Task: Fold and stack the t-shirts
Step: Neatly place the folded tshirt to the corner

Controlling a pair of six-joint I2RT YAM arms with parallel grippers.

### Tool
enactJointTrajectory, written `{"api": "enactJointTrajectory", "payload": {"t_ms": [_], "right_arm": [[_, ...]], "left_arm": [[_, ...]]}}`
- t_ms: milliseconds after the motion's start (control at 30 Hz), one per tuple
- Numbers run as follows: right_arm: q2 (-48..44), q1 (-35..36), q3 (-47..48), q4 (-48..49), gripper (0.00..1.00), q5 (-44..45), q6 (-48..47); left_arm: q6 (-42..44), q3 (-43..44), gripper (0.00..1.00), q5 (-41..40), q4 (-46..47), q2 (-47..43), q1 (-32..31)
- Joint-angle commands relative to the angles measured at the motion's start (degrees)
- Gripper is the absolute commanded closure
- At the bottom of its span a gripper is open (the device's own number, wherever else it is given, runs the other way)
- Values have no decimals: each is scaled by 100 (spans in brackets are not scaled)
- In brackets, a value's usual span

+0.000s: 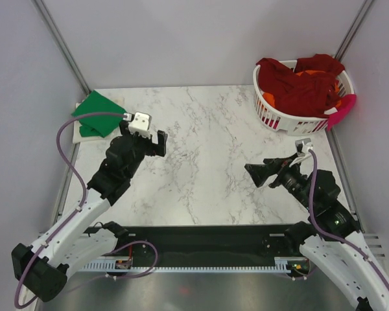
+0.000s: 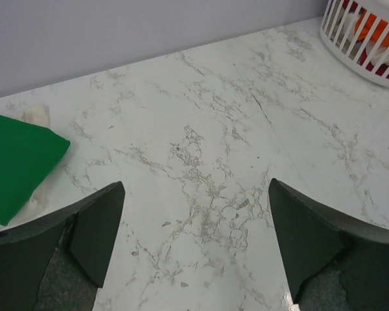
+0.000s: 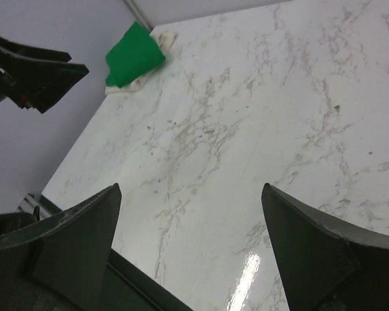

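My spread, empty right claw (image 1: 254, 175) is nearest the dark red crumpled cloth t-shirt (image 1: 298, 87), up at one o'clock.

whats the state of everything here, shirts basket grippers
green t-shirt: folded, lying on the cream one
cream t-shirt: flat, mostly covered by the green
dark red t-shirt: crumpled in the basket
orange t-shirt: bunched under the dark red
pink cloth: hanging over the basket rim
laundry basket: upright, heaped
left gripper: open, empty
right gripper: open, empty
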Motion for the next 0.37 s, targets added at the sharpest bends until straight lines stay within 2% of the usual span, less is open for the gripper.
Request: {"api": "enactJointTrajectory", "payload": {"t_ms": [0, 33, 67, 100, 167, 267, 333], "right_arm": [[75, 26, 200, -217, 2, 1004, 159], [119, 26, 296, -235, 2, 978, 133], [181, 17, 489, -235, 2, 1012, 98], [259, 26, 586, -235, 2, 1056, 80], [339, 8, 867, -235, 2, 1170, 27], [628, 26, 1201, -130, 2, 1372, -288], [874, 17, 1682, -208, 2, 1705, -535]], "left_arm": [[-348, -188, 0, 244, 2257, -450, 169], [-191, -66, 0, 457, 2231, -320, 178], [-146, 371, 0, 581, 1813, -171, 178], [150, 619, 0, 495, 1609, 240, 178], [153, 1287, 0, 494, 1607, 585, 178], [153, 1824, 0, 494, 1607, 955, 178], [153, 1808, 0, 494, 1607, 999, 169]]}}
